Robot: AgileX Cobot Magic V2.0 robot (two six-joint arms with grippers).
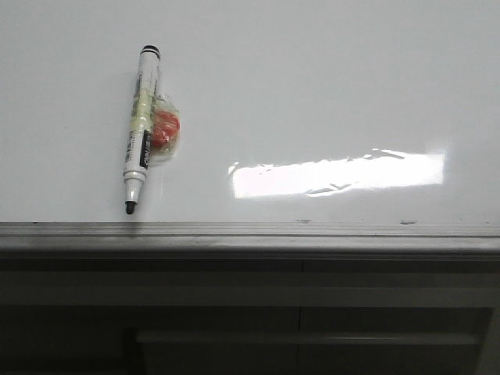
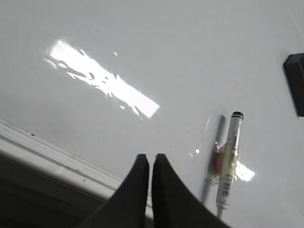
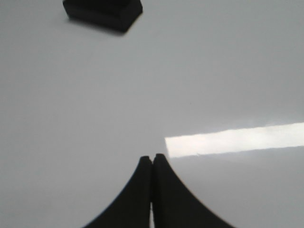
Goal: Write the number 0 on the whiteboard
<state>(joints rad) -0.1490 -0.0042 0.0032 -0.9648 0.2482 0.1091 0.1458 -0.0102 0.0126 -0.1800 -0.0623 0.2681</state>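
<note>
Glossy whiteboard (image 1: 328, 86) lies blank; both grippers, left (image 2: 152, 159) and right (image 3: 153, 159), hover above it, jaws pressed together, empty. Marker (image 1: 141, 129) lies apart, uncapped.

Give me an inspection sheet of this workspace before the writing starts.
Surface: whiteboard, glossy white, bare of writing, bright glare patch at lower right; grey rail along its near edge.
Job's things: number 0 not drawn yet; marker lies on the board at left, uncapped, tip toward the rail, a red lump in clear tape stuck to its side.
Clutter: black block lying on the board.
Grippers: left hand shut, empty, near the rail; right hand shut, empty, over bare board.
Cables: nothing seen.
Surroundings: dark grey cabinet panels below the rail.
</note>
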